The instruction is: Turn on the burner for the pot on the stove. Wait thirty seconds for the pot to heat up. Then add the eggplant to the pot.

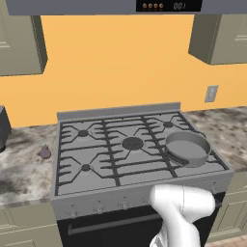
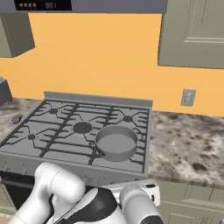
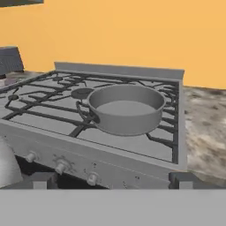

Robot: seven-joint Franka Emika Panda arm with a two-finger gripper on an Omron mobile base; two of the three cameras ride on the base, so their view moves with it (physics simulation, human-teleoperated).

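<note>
The grey stove (image 1: 96, 190) (image 2: 65, 162) (image 3: 132, 145) spans the middle of both base views. The shallow grey pot (image 1: 188, 148) (image 2: 116, 142) (image 3: 126, 108) sits on its front right grate, dark handle pointing left, and hides the burner under it. The pot looks empty. On the left counter lies the small purple-grey eggplant (image 1: 45, 153) (image 2: 16, 118). In the hand view my gripper (image 3: 114, 183) is open, fingertips (image 3: 44, 180) wide apart with nothing between them. It hangs low in front of the stove's knob row (image 3: 62, 167), facing the pot.
A dark appliance (image 1: 2, 128) (image 3: 9, 59) stands at the far left of the counter. Marbled counter (image 2: 188, 144) runs right of the stove, with a wall outlet (image 2: 188, 97) above it. Cabinets hang at both upper corners, and a hood panel (image 1: 169, 6) is overhead.
</note>
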